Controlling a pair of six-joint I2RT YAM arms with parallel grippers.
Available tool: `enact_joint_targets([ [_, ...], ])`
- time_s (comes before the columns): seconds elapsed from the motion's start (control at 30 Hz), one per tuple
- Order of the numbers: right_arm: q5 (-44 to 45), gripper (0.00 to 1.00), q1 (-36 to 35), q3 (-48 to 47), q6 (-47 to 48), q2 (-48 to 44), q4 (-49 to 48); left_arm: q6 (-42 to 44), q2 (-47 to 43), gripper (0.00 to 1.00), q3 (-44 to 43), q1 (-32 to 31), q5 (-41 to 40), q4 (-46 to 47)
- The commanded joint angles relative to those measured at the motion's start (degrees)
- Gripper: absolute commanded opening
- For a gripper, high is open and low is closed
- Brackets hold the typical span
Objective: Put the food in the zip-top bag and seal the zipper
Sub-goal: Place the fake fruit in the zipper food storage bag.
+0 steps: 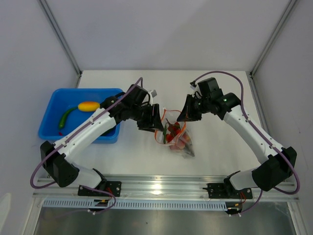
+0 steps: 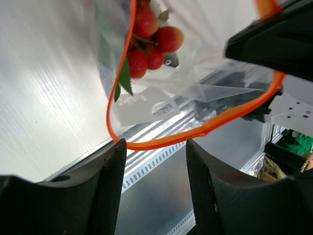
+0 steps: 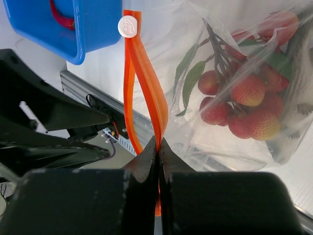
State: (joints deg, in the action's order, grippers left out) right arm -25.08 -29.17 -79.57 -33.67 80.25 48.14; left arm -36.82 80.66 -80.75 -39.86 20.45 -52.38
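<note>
Right gripper pinched the zipper, keeping the zip-top bag raised at centre. Left gripper jaws spread at the strip, probably to re-grip. Red pieces bagged; 1 mango, 2 peppers in blue tray, left.

clear zip-top bag, red-orange zipper, red food inside; blue tray, yellow mango, green pepper, red pepper.

One white table, matt surface. One blue plastic tray standing at its left side. One clear zip-top bag of red fruit near the centre, lower end apparently resting on the top.
</note>
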Motion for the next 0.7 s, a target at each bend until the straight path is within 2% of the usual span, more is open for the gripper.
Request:
enact_joint_targets([
  [0.0, -0.14, 0.00, -0.28, -1.38, -0.08, -1.76, -1.12, 1.31, -0.60, 0.55, 2.08, -0.84, -0.58, 0.52],
  [0.43, -0.14, 0.00, -0.19, -0.67, 0.18, -2.55, -1.38, 1.05, 4.24, 0.52, 4.55, -1.71, -2.25, 3.16],
  [0.67, -0.23, 0.00, 0.25, -0.15, 0.53, -2.99, -1.38, 1.05, 2.14, 0.52, 5.87, -1.98, -5.15, 4.74],
])
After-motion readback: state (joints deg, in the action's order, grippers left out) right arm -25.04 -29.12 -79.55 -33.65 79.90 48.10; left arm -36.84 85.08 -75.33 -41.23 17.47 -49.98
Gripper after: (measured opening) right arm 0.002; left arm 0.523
